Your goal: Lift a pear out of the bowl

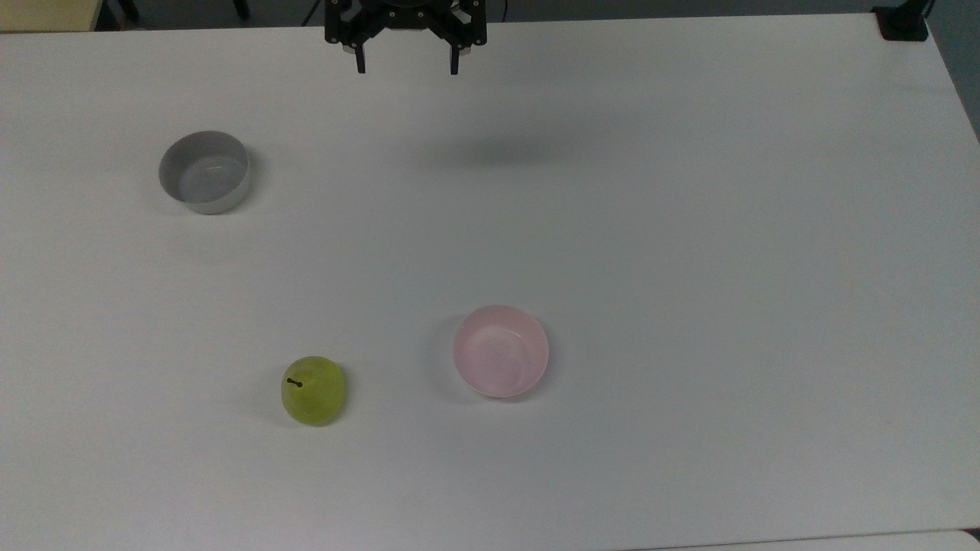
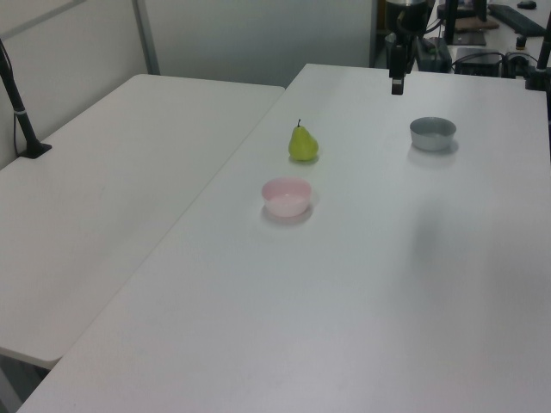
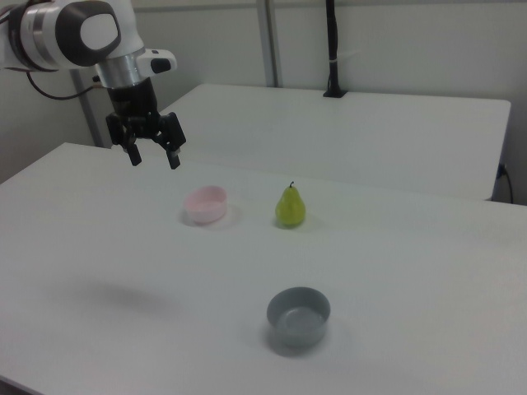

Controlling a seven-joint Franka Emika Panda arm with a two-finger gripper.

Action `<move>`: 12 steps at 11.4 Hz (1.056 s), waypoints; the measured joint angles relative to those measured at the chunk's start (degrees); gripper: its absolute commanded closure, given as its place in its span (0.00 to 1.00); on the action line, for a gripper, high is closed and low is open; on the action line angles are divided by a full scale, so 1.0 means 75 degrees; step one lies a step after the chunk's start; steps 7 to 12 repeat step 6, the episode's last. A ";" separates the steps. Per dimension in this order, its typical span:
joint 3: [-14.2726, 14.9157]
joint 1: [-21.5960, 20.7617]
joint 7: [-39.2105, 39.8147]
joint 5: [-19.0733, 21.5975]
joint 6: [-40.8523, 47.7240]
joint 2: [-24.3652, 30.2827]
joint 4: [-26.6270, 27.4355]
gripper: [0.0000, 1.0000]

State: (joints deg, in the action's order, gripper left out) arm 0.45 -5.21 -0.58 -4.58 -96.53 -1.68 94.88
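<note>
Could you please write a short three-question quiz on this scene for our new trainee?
1. True or false: the pear lies inside the pink bowl.
2. In the top view, which thing is nearest the view's left edge: A) the pear, B) the pink bowl, C) the grey bowl?
3. Fill in: the gripper hangs above the table with its fingers ____ and nothing between them.

Key
1. False: the pear stands on the table, apart from the pink bowl.
2. C.
3. open.

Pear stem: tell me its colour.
Dark, near black. The stem on the yellow-green pear shows best in the right view.
</note>
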 measured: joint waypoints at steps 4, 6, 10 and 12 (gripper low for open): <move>0.0006 0.0073 -0.0002 0.0015 0.0035 0.0037 -0.0049 0.00; 0.0006 0.0073 -0.0003 0.0015 0.0309 0.0070 -0.0104 0.00; 0.0006 0.0073 -0.0003 0.0015 0.0309 0.0070 -0.0104 0.00; 0.0006 0.0073 -0.0003 0.0015 0.0309 0.0070 -0.0104 0.00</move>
